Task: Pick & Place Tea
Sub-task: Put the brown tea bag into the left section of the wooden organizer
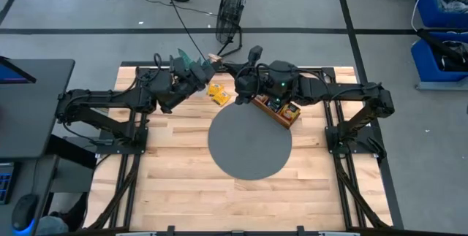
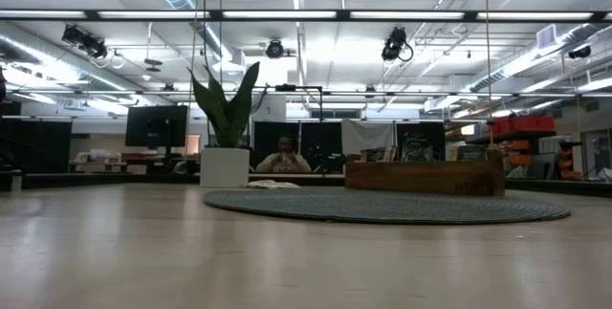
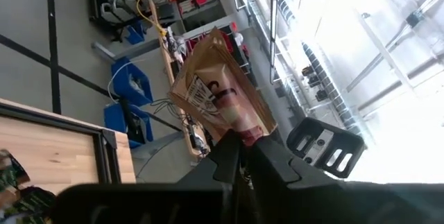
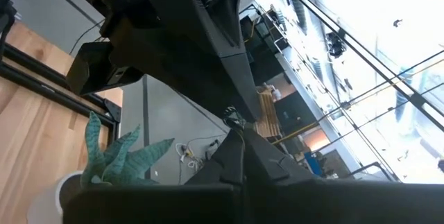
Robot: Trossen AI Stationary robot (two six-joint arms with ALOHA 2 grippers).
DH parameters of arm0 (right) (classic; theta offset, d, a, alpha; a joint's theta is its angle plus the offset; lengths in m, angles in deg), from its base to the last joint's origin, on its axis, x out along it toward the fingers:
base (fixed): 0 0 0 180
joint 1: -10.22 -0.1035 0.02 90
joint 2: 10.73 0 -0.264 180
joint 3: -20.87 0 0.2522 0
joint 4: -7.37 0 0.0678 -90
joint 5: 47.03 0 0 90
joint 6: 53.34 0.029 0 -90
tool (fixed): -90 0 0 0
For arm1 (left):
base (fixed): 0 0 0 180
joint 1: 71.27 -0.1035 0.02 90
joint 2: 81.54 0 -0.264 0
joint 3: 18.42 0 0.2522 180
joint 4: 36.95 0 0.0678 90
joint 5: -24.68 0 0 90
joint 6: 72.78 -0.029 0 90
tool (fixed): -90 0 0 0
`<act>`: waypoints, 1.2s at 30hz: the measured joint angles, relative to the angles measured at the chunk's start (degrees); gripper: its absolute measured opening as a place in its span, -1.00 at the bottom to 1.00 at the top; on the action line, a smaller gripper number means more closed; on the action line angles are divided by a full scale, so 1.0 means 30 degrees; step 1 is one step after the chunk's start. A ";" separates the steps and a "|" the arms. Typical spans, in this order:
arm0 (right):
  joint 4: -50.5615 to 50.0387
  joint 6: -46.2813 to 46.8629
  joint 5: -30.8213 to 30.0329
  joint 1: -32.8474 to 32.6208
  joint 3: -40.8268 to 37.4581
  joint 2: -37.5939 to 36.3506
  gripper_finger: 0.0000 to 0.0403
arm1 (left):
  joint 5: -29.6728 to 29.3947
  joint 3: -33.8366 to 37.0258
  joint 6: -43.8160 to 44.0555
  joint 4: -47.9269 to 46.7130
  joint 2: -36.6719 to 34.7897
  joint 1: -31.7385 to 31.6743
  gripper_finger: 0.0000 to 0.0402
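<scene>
— Left jaws first?
— Closed tight on a tan tea packet (image 3: 219,91) with dark lettering. Gripped at one corner, the rest sticking out past the tips, tilted, up off the table (image 1: 183,185).

— And placed where?
— At the far edge of the table, seen from above, right beside the green leaves of the potted plant (image 1: 191,61).

— Right jaws?
— Shut all the way, tips together. Nothing visible between them. Raised near the middle of the far edge, just beyond the far rim of the round grey mat (image 1: 250,148), close to the far end of the wooden tray (image 1: 272,112). Facing the left arm and the plant.

— Other tea?
— A few yellow packets (image 1: 217,93) lying loose on the bare wood between the two arms, just off the mat's far-left rim. More yellow packets in the tray's near end (image 1: 291,112); exact compartment hard to tell.

— Tray itself?
— Set at an angle on the mat's far-right edge, under the right arm.

— From table height?
— Plant in a white pot (image 2: 225,167) standing upright behind the mat, tray to its right, a seated person (image 2: 284,159) in the room beyond. Neither arm showing there.
</scene>
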 joint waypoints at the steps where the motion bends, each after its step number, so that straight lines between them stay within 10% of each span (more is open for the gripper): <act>1: -0.0013 0.0000 -0.0111 -0.0007 0.0000 0.0007 -0.99 | 0.0007 0.0000 -0.0213 -0.0015 -0.0002 0.0000 -0.85; 19: -0.0168 0.0876 -0.0716 -0.0030 0.0015 -0.0091 -1.00 | 0.1218 0.0015 -0.3004 0.0000 -0.0328 0.0072 -0.82; 36: -0.1032 0.2674 -0.1933 0.0202 0.0015 -0.0195 -1.00 | 0.1783 -0.0014 -0.5277 0.0546 -0.0806 0.0095 0.25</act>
